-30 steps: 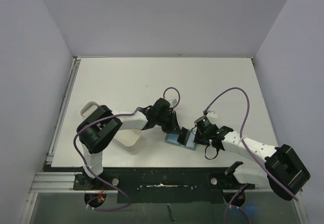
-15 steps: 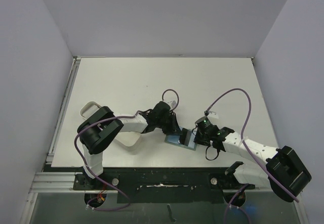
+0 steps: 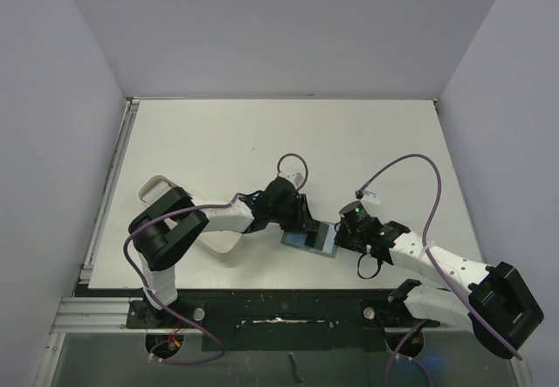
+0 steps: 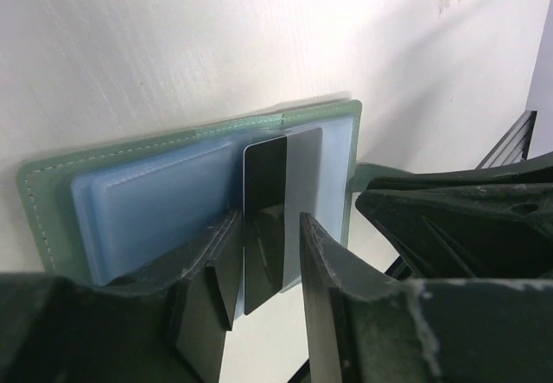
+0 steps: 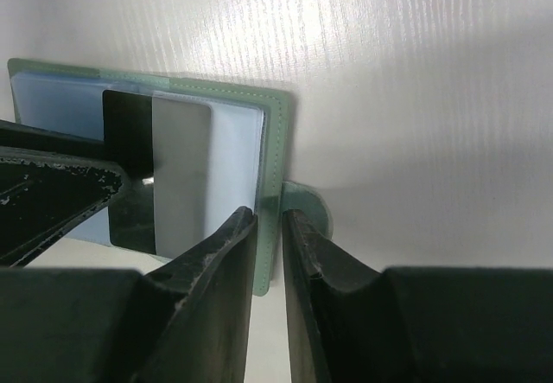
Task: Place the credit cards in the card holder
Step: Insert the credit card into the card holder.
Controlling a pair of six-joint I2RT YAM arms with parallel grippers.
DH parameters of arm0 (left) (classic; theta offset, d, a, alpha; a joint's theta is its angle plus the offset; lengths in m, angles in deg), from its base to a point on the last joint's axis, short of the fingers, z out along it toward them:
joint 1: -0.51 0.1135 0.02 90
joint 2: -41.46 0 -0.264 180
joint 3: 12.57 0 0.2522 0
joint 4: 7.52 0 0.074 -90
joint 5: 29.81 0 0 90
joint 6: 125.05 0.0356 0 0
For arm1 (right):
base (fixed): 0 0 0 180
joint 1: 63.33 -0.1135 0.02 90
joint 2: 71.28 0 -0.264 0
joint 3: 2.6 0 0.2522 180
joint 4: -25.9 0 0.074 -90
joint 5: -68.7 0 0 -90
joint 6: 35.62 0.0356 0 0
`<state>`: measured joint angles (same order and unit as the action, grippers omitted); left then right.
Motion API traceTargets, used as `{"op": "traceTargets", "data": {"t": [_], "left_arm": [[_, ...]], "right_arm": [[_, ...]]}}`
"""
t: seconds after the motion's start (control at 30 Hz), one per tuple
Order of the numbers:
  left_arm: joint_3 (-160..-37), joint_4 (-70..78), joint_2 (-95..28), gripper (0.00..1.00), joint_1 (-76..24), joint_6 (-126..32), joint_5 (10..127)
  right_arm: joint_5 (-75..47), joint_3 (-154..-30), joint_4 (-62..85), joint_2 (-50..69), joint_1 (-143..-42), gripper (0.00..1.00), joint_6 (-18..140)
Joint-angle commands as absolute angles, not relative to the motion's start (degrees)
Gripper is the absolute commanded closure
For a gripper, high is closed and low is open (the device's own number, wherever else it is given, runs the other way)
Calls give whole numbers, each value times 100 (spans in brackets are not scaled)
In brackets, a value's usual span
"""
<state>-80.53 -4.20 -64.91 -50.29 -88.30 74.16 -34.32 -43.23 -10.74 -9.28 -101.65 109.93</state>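
The card holder (image 3: 306, 240) lies open near the table's front edge, sage green outside and light blue inside (image 4: 155, 201). My left gripper (image 3: 303, 226) reaches over it from the left. Its jaws stand narrowly apart around a dark credit card (image 4: 263, 193), whose far end lies over the right-hand pocket. The card also shows in the right wrist view (image 5: 177, 167). My right gripper (image 3: 337, 238) is shut on the holder's green right edge (image 5: 275, 141), beside the round snap tab (image 5: 307, 206). No other card is in view.
A white oblong tray (image 3: 225, 240) lies under the left arm at the front left, with its far end (image 3: 155, 186) showing behind the arm. Purple cables loop above both wrists. The two grippers are almost touching over the holder.
The left gripper has opened a little. The right gripper has stayed clamped on the holder's edge.
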Motion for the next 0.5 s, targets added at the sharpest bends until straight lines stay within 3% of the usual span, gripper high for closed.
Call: {"op": "traceTargets", "data": {"t": [0.0, 0.47], "left_arm": [[-8060, -440, -6262, 68, -5094, -8706, 7231], [-8249, 35, -5965, 66, -5179, -8439, 6777]], "right_arm": [[-3496, -4299, -975, -1023, -10136, 80, 11071], [-3321, -4027, -483, -637, -10059, 87, 11072]]}}
